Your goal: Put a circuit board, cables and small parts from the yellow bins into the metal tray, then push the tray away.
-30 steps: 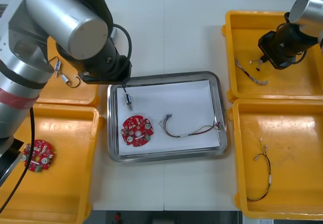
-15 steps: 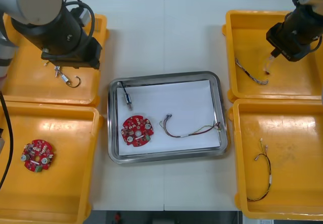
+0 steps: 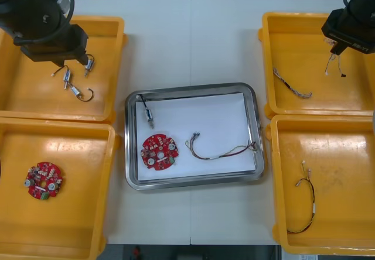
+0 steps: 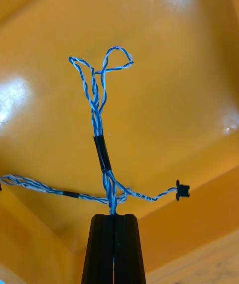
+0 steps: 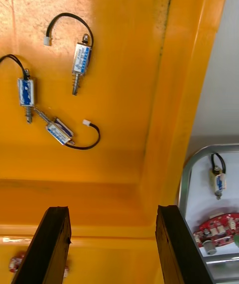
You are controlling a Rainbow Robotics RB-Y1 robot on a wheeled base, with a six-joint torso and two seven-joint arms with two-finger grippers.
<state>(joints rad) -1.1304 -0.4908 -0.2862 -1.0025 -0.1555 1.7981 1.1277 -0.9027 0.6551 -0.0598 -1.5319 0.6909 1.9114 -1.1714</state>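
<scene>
Your right gripper (image 4: 114, 216) was pinched shut on a twisted blue and white cable (image 4: 102, 152). The cable hung from its fingers over the yellow plastic bin (image 3: 304, 37) to the right of the shiny metal tray (image 3: 190, 87), at the far side. Your left gripper (image 5: 112, 212) was wide open and held nothing. It was over the other yellow bin (image 3: 108, 49), far left of the tray, above three small metal parts (image 5: 80, 62). In the tray lay a round red circuit board (image 3: 158, 151), a thin cable (image 3: 220, 153) and one small metal part (image 3: 149, 117).
</scene>
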